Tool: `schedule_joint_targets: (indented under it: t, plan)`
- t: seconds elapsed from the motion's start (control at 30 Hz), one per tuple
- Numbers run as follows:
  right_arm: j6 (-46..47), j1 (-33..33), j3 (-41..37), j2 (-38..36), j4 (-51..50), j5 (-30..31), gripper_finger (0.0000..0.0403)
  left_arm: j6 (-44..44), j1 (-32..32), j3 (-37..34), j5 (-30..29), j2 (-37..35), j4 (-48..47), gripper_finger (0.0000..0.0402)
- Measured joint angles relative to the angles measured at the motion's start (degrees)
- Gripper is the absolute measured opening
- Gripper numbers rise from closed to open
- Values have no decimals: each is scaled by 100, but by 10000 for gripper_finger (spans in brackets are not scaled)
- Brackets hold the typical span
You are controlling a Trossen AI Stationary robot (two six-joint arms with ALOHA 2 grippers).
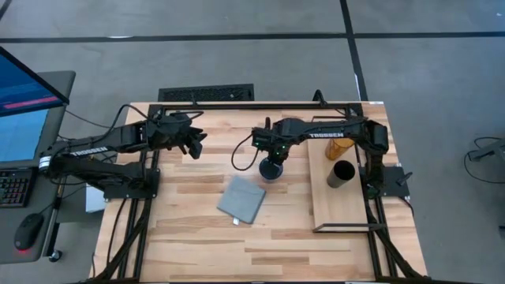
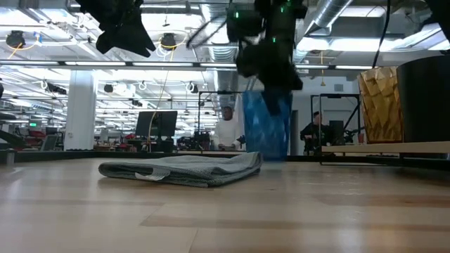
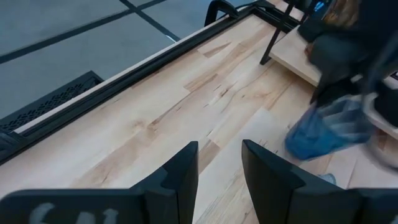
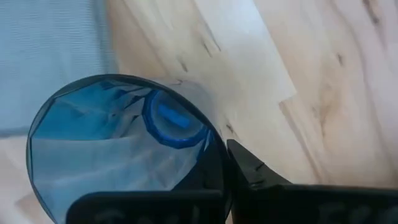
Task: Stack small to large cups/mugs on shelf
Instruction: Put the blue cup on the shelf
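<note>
I am a two-armed robot at a wooden table [image 1: 197,244], seen from above, from table level and from my two wrists.

My right pincer [image 1: 272,160] reaches out over the middle of the table and has closed on the rim of the short blue translucent cup [image 1: 271,169]. One finger [image 4: 261,177] sits outside the cup wall, pressed against it; the other is inside the mouth. From table level the blue cup [image 2: 267,126] stands upright, hanging from my dark pincer [image 2: 271,70] above it; I cannot tell whether its base touches the table.

A grey-blue folded cloth [image 1: 242,199] lies flat on the table just beside the blue cup, on the side nearer the front edge.

The shelf [image 1: 341,207], a light wood board in a thin black wire frame, lies on the table to the right of the blue cup. Two cups stand on it: the amber tumbler [image 1: 338,147] at its far end and the black cup [image 1: 341,174] just beside that, nearer the front. They are close together, and I cannot tell whether they touch.

My left pincer [image 1: 192,144] hangs above the table well to the left of the blue cup. Its two dark fingers [image 3: 180,177] stand partly open with a clear gap between them, and they hold nothing.
</note>
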Motion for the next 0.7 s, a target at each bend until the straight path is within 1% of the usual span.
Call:
schedule_joint_targets:
  t: [0.17,0.23,0.3,0.4,0.57,0.7]
  plan:
    - [-165,131,709,-181,-880,0,10,-2,0,0,-2,0,0,114]
    - [-121,187,1004,-341,-1070,-5,10,-2,0,-1,-2,0,-7,114]
    - [2,241,1188,-538,-1494,-21,10,-4,0,0,-2,-2,-1,114]
    - [394,320,1324,-975,-1705,-28,11,-4,1,-2,-4,0,-3,114]
    - [1377,540,1320,-1765,-2496,35,10,-4,0,0,-11,28,12,114]
    - [2202,912,1150,-2323,-2474,42,10,-4,2,-2,-9,38,4,114]
